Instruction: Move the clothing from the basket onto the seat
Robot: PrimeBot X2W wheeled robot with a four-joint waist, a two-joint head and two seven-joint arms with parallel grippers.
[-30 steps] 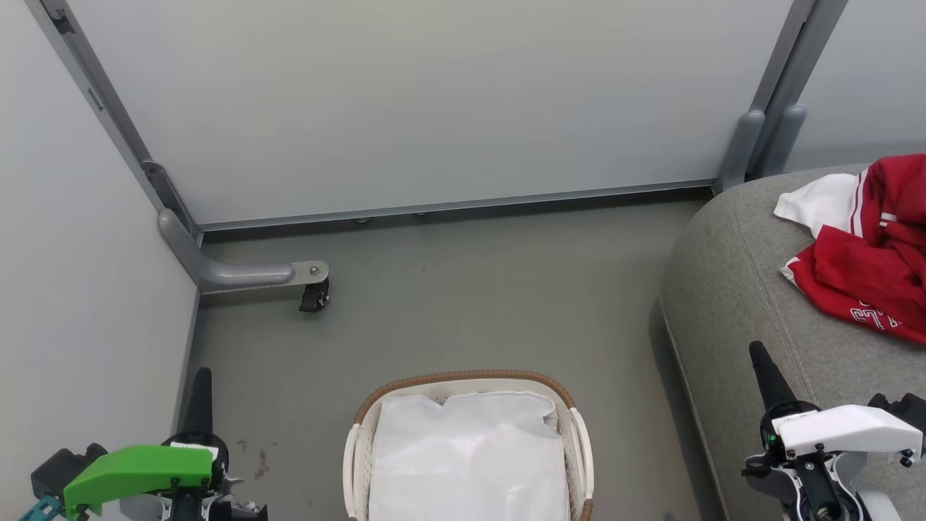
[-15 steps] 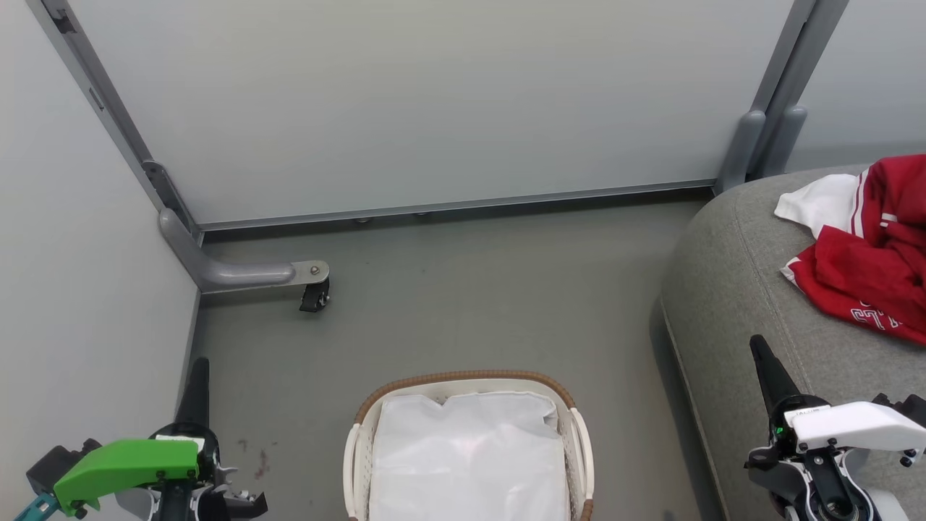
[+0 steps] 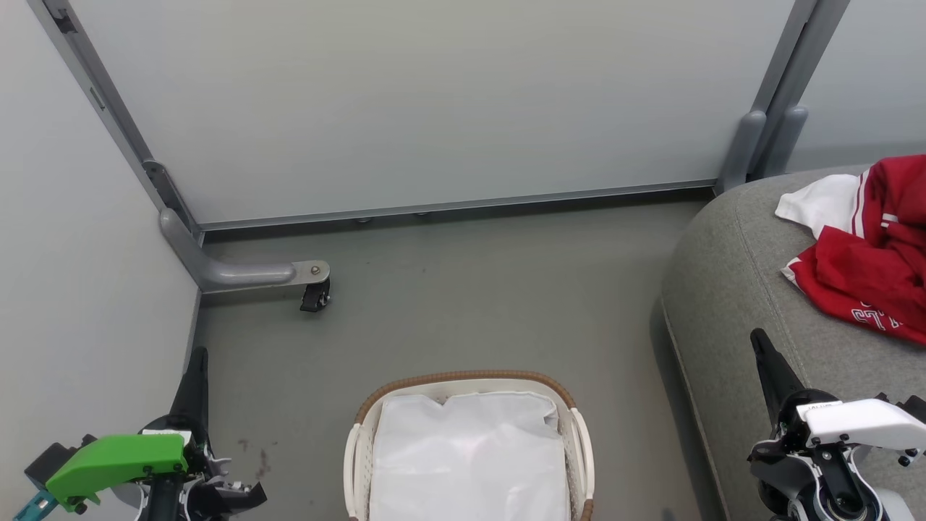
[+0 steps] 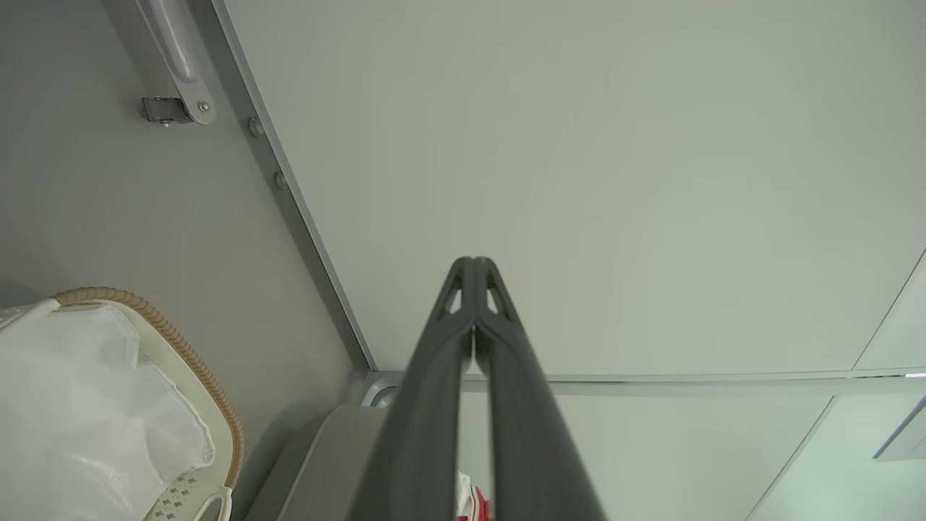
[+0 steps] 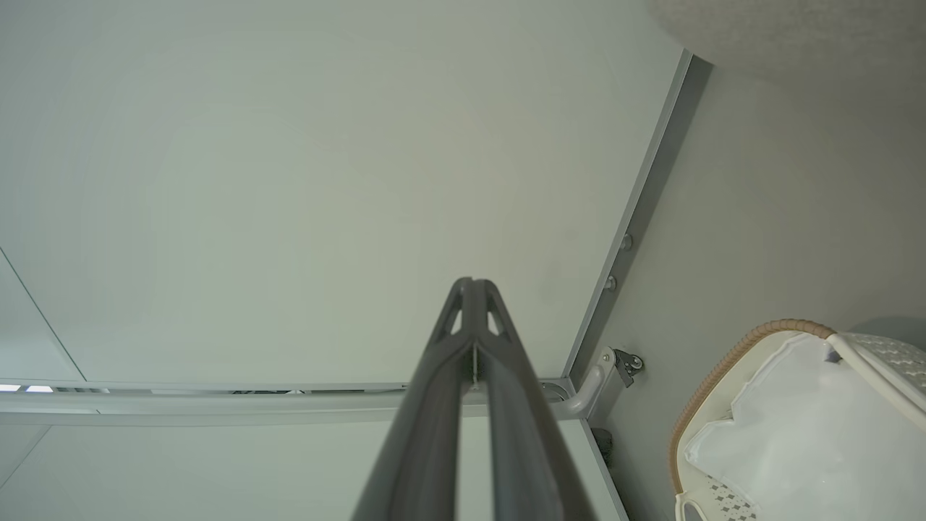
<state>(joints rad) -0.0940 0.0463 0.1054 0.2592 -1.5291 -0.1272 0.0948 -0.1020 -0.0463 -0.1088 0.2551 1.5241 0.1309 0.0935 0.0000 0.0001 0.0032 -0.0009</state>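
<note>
Fingers stay pressed together on your left gripper and right gripper; both have crept forward slightly.

Open floor lying between basket and seat
Wall panels are closing the far and left sides, a castor foot is jutting in at left, and the seat is rising at right.

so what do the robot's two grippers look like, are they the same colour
Not the same. The left gripper wears a bright green cover over a black body; the right gripper has a white cover. Both have long, dark, tapering fingers with small triangular cut-outs near the tips.
</note>
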